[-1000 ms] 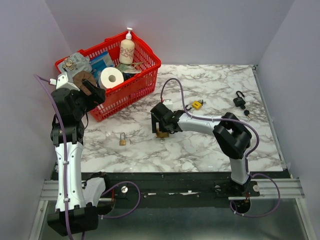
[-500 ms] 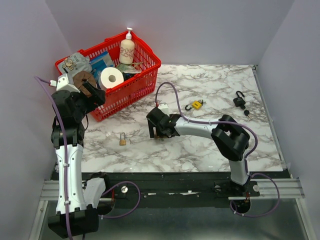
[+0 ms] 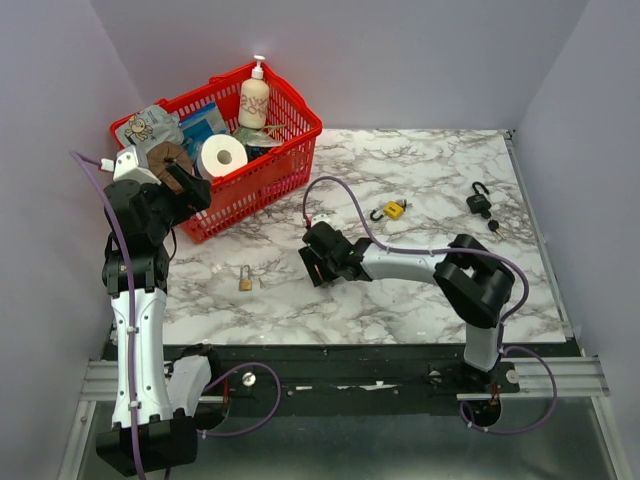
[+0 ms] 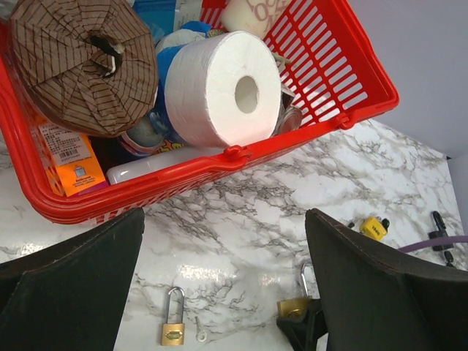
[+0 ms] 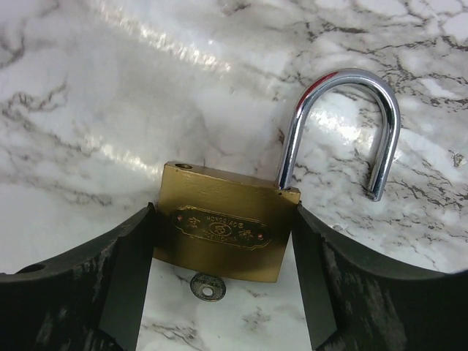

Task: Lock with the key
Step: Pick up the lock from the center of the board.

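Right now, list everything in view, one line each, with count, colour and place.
Basket: 1, red, back left, packed with goods.
Toilet roll: 1, white, in the basket.
Pump bottle: 1, cream, basket's far corner.
Open brass padlock: 1, gold, gripped, front centre.
Key: 1, dull metal, head showing below that padlock's body.
Shut brass padlock: 1, gold, loose, near left.
Yellow padlock: 1, mid-table, shackle open.
Black padlock: 1, far right.
Table: 1, white marble.
Left end effector: 1, black, open, near the basket.
Right end effector: 1, black, shut on the open brass padlock.
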You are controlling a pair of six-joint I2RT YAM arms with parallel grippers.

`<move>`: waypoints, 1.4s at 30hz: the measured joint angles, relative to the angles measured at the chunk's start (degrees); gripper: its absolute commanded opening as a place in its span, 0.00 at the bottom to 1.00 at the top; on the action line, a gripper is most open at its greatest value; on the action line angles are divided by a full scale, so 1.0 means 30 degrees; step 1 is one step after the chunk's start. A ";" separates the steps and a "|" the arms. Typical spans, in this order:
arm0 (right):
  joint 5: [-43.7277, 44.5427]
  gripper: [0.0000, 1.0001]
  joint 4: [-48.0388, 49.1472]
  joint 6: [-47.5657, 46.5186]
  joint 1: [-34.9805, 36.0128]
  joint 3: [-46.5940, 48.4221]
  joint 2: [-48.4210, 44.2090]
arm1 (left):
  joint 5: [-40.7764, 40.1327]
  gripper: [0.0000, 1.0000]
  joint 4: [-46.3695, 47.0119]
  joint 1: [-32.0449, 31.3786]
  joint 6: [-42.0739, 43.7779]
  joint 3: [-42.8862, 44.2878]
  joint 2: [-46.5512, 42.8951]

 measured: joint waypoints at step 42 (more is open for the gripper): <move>-0.4758 0.89 -0.0189 -0.4175 -0.0743 -0.0656 -0.0663 | 0.1676 0.98 0.0794 0.0000 -0.0510 0.0000 0.0517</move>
